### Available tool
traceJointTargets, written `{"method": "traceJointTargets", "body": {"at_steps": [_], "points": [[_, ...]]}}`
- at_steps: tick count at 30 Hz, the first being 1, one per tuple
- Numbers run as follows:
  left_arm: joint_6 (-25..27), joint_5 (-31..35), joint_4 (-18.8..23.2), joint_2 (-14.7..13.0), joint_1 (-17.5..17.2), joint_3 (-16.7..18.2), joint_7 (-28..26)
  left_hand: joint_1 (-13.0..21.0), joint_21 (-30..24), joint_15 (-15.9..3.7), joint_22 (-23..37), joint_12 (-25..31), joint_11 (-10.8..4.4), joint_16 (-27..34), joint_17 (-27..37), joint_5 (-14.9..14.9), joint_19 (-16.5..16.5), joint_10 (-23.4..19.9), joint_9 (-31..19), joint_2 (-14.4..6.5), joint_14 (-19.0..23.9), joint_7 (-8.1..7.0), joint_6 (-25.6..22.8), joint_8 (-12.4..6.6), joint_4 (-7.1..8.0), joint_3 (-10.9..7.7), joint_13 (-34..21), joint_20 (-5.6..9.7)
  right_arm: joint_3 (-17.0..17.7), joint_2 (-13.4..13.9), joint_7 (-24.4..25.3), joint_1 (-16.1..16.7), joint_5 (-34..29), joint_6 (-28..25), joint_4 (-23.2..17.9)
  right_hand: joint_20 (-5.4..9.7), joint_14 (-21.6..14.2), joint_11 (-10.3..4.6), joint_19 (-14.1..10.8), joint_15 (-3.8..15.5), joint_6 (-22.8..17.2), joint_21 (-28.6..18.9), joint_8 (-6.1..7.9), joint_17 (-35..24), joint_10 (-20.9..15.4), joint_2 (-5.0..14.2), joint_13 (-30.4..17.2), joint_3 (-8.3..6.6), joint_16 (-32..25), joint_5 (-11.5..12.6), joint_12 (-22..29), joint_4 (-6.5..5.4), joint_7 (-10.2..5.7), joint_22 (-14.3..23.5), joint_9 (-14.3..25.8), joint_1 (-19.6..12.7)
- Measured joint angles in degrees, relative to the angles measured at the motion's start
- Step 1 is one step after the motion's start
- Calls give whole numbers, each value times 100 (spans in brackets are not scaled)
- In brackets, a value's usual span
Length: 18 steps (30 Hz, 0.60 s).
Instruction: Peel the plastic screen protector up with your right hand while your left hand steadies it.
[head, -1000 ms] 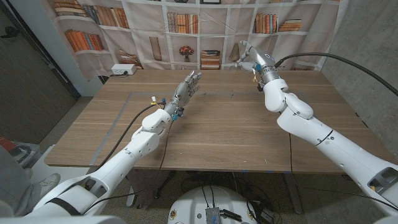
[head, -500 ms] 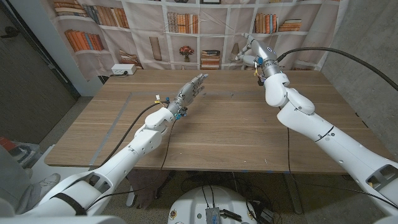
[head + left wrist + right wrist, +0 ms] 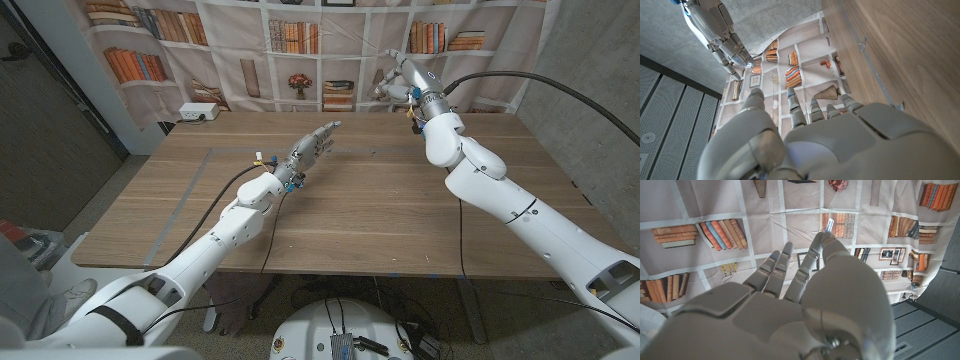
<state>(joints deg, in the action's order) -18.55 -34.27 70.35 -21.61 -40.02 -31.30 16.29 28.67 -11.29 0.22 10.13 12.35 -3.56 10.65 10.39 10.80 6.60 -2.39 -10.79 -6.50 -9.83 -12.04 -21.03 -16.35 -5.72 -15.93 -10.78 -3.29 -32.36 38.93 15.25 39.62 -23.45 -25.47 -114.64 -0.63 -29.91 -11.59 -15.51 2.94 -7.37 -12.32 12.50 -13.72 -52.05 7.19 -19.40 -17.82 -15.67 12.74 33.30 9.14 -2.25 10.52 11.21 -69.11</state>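
While the right hand [image 3: 398, 82] is raised over the worktop's [image 3: 350, 210] far edge, it pinches the clear plastic screen protector [image 3: 800, 234] between thumb and a fingertip, other fingers loosely extended. Left hand [image 3: 312, 147] is stretched out above mid-worktop, fingers straight and together, holding nothing.

White arms [image 3: 500, 200], grey fingers [image 3: 322, 137], black cables [image 3: 540, 85]

matt wood-grain table [image 3: 350, 200], glossy white plastic arms [image 3: 500, 200], creased printed cloth backdrop [image 3: 250, 50]
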Motion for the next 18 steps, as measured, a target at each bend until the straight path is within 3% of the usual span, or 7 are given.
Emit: {"method": "traceJointTargets", "body": {"at_steps": [5, 9, 18], "points": [[-13, 141, 10, -18, 39, -73, -20, 93, 0, 0, 0, 0, -58, 0, 0, -20, 21, 1, 14, 15, 0, 0, -54, -4, -94, -23, -22, 18, -25, 14, -31, 30, 19, -27, -70, 0, 0, 0, 0, 0, 0, 0, -22, 0, 0, 0, 0, 0, 22, 0, 0, 0, 0, 0, 0, 0], [11, 323, 104, -78, 79, -158, -96, 217, 0, 0, 10, -50, 7, -29, 0, -43, 131, 168, -3, 140, 0, 102, 214, 175, -188, -29, -30, -50, -31, 30, -45, 74, 30, -60, -146, 1, 0, -1, 0, 0, -21, 11, -22, 0, 1, 0, 0, 1, 22, 0, -1, 1, 21, 0, 0, 0], [35, 610, 243, -53, 32, -236, -450, 654, 0, 62, 16, -50, -76, -5, 1, -43, 99, 169, -80, 87, 0, 128, -279, 21, -348, -191, -29, -84, -51, 69, -83, 158, 36, -156, -318, 1, 0, -1, -1, 0, -34, 25, -22, 0, 1, -31, 0, -32, 44, 41, -6, -14, 34, 0, 0, 30]]}}
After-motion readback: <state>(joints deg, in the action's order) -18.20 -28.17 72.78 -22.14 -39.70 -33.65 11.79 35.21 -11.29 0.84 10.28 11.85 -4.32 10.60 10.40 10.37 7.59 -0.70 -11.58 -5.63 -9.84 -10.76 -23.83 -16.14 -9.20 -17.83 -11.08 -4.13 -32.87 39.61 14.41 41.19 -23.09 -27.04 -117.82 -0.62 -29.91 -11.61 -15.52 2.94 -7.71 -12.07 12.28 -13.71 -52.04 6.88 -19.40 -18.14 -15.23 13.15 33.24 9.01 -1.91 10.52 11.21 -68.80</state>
